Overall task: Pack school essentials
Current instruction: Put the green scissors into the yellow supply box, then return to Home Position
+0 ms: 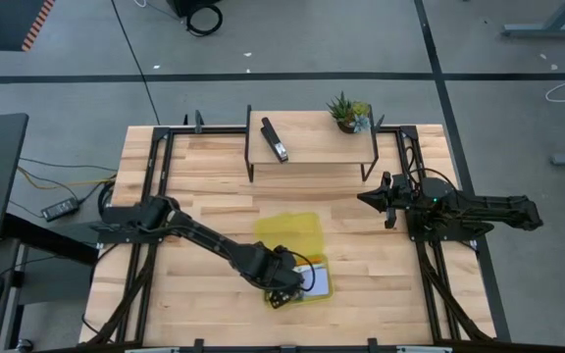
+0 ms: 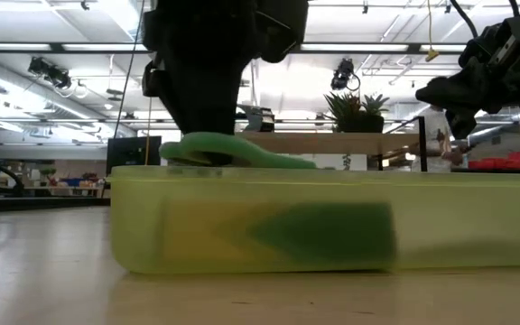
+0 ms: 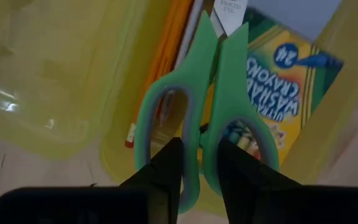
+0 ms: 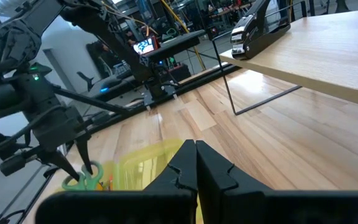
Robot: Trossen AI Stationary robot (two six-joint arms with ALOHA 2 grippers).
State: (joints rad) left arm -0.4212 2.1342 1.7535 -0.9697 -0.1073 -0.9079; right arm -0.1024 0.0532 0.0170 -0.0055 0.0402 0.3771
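My left gripper (image 3: 199, 163) hangs over the near end of the translucent yellow-green plastic case (image 1: 297, 240), and its fingers (image 3: 166, 171) are pinching the green-handled scissors (image 3: 207, 106) by the bar where the two loops meet, one finger inside each loop. From those fingers the scissors run straight ahead: handles at my fingertips, steel blades pointing away, so the long axis lines up with my reach and with the length of the case. In the low view the handles sit just above the case's rim, so I judge the scissors are not yet down inside and the coming move is a short drop followed by a release.

Directly beneath the scissors lies the yellow-green crayon box (image 3: 278, 93), flat on the case floor; beside it, on the other side of the blades, the thin orange pencils (image 3: 166, 59) lie along the same direction. The blades overlap the edge of the crayon box, so the scissors will probably settle on top of it rather than beside it. The case walls stand close on both sides of my fingers and could catch a loop if I tilt.

Beyond the case, a raised wooden shelf (image 1: 312, 142) carries a black stapler (image 1: 276, 140) and a small green potted plant (image 1: 348, 113), both well clear.

My right gripper (image 1: 382, 199) waits well apart over the worktop (image 1: 204, 186), fingers pressed together and empty; the left is the nearer arm.
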